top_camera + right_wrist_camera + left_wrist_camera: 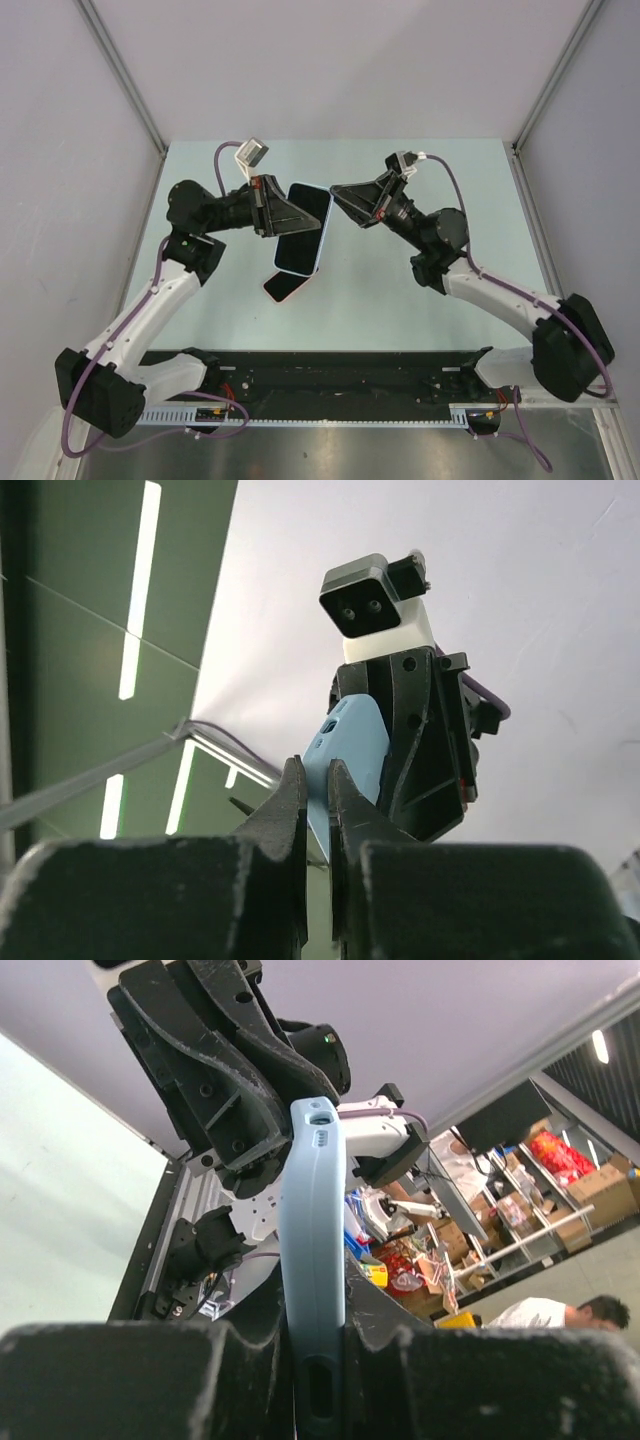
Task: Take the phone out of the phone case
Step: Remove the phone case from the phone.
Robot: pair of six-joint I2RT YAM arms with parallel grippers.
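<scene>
The phone, black screen up, sits in a light blue phone case [306,228] held in the air above the middle of the table. My left gripper [293,224] is shut on the case from the left. In the left wrist view the case [312,1250] stands edge-on between the fingers of that gripper [315,1345]. My right gripper [336,190] meets the case's upper right corner. In the right wrist view its jaws [317,780] are almost together, with the blue case [352,742] showing in the thin gap and behind them.
A second flat item with a pinkish-white rim [286,288] lies on the pale green table [420,170] just below the held phone. Grey walls close the table on three sides. A black rail [330,375] runs along the near edge.
</scene>
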